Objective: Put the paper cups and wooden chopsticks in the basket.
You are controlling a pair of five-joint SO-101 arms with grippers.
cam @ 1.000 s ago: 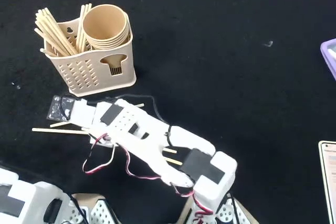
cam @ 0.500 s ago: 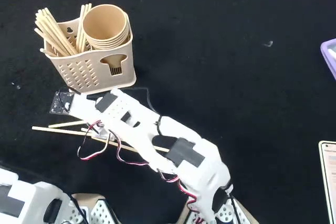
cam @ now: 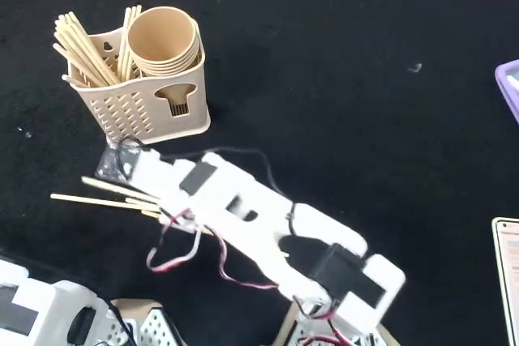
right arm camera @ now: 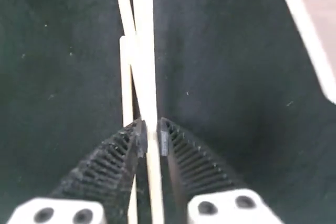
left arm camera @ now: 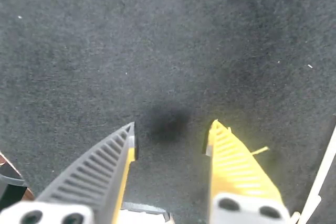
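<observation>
Lifting cleanly calls for a firm pinch: the right gripper point(right arm camera: 149, 132), jaws nearly closed on one chopstick point(right arm camera: 147, 66) near the table's point(cam: 365, 119) left edge before the basket point(cam: 138, 111), should raise it level, clear of neighbouring sticks point(right arm camera: 125, 77); the left gripper point(left arm camera: 170, 137) hangs partly open, empty

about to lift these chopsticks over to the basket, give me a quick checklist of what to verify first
1. Grip: right gripper shut on a pale wooden chopstick - ok.
2. Single stick in the grip: other sticks lie right alongside it - cannot tell.
3. Target: beige slotted plastic basket upright, open at the top - ok.
4. Cups: tan paper cups stacked inside the basket - ok.
5. Other arm: left gripper open and empty over the black table - ok.
6. Table cleared: loose chopsticks lie on it - not ok.
</observation>
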